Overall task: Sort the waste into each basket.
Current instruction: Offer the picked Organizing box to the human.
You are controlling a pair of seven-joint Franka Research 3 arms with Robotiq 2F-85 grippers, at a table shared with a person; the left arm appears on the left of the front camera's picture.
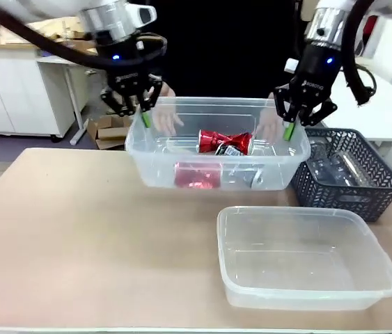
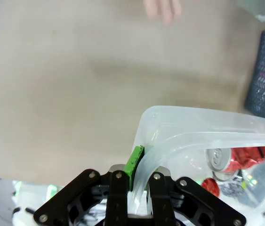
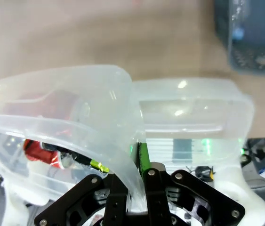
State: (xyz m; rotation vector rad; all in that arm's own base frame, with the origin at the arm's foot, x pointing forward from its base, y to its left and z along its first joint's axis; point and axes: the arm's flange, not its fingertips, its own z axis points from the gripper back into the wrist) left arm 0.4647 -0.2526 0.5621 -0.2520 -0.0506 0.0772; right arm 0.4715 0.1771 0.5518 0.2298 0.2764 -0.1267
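1. Jaws on both arms are nipped narrow onto the rim of a clear rectangular plastic tub (image 1: 155,167). The left jaws hold one short end and the right jaws the other.
2. Between the two sets of jaws, inside that tub, lie crushed red and silver drink cans (image 1: 223,141).
3. The tub looks raised off the tan tabletop (image 1: 77,236), so I'd say carrying the cans' tub is the step in hand.
4. Nearer than the jaws sits a second, empty clear plastic tub (image 1: 300,296). A dark grey lattice basket (image 1: 342,198) stands just outside the right jaws.
5. A person's hands (image 1: 164,115) hover just behind the held tub.
6. The next move calls for both arms to travel together and level, or the thin rim may twist free.
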